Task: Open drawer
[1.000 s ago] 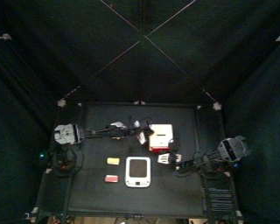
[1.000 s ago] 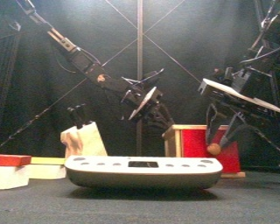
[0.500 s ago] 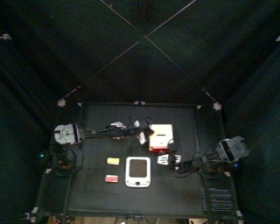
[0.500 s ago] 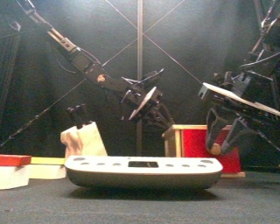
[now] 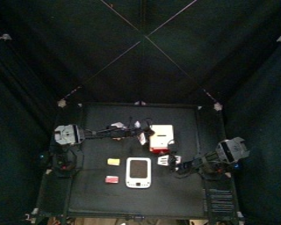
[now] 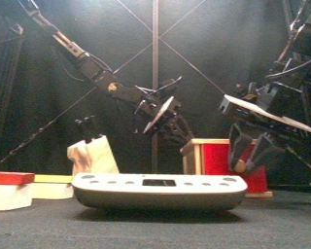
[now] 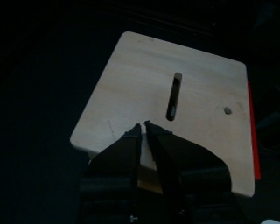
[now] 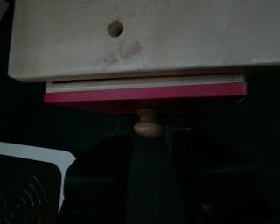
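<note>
The drawer (image 5: 163,137) is a small cream-white box near the table's middle, with a red front (image 8: 145,93) and a small wooden knob (image 8: 146,128). It also shows in the front view (image 6: 213,156). My right gripper (image 6: 253,156) hangs just in front of the red front, open, with the knob between its fingertips and not held. My left gripper (image 7: 147,129) is shut and empty, hovering over the drawer's cream top (image 7: 178,96) near the edge by its slot. In the top view it is at the drawer's left side (image 5: 143,134).
A larger white device with a grey centre (image 5: 138,171) lies in front of the drawer and fills the front view's foreground (image 6: 158,190). A yellow block (image 5: 115,162) and a red block (image 5: 110,179) lie to its left.
My right gripper has shifted slightly in front of the drawer's red front. The left arm and the drawer have not visibly moved.
</note>
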